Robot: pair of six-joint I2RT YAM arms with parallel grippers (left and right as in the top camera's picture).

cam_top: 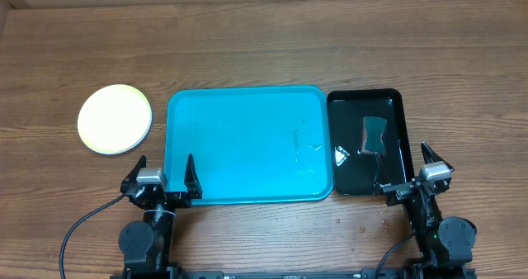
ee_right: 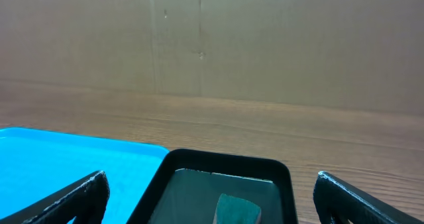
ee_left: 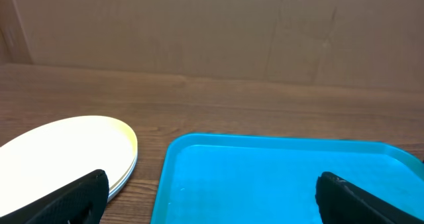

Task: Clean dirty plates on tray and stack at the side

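Observation:
The bright cyan-blue tray [cam_top: 247, 143] lies mid-table with no plates on it, only a few wet marks at its right side. The plates [cam_top: 115, 119] sit in one stack on the wood left of the tray, pale yellow-green on top; the ones below show only as rims in the left wrist view [ee_left: 66, 151]. My left gripper [cam_top: 162, 180] is open and empty at the tray's near left corner [ee_left: 199, 158]. My right gripper [cam_top: 412, 173] is open and empty at the near right corner of the black tray.
A narrow glossy black tray [cam_top: 365, 97] holding water and a dark green sponge [cam_top: 375, 134] stands against the blue tray's right side; both also show in the right wrist view [ee_right: 225, 163]. Small water drops [cam_top: 363, 224] lie on the wood near the front.

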